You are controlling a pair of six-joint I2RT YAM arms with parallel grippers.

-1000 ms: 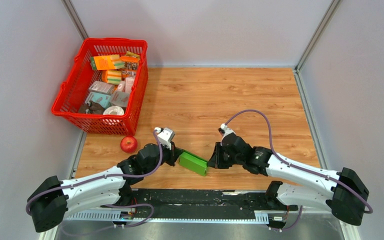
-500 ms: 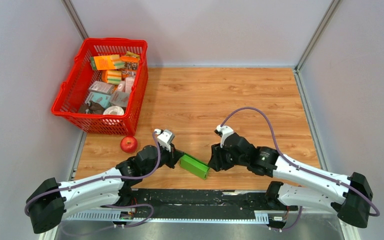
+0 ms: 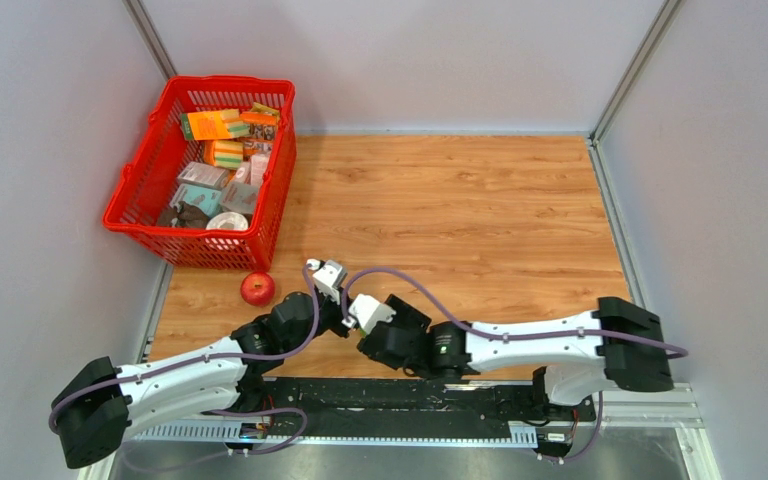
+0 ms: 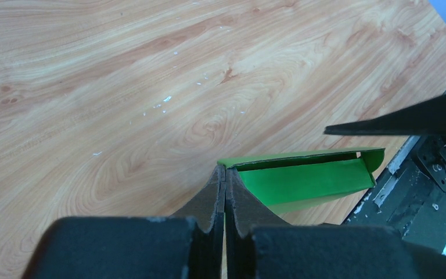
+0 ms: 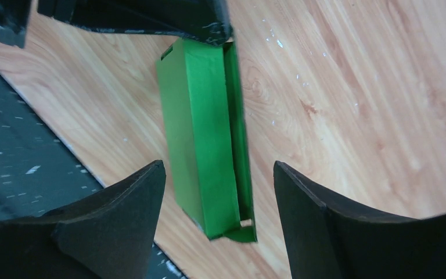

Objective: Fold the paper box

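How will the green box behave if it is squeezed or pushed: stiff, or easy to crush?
Probably easy to crush: the box looks like thin, hollow card with an open side. It is likely light, so a push may slide it on the smooth table.

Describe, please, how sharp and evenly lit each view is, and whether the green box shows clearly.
Left wrist: the table and the paper box are crisp, the left fingers dark and blurred. Right wrist: the box is well lit but slightly soft, the right fingers nearly black. Top external: sharp, evenly lit, no glare, yet the right arm hides the box.
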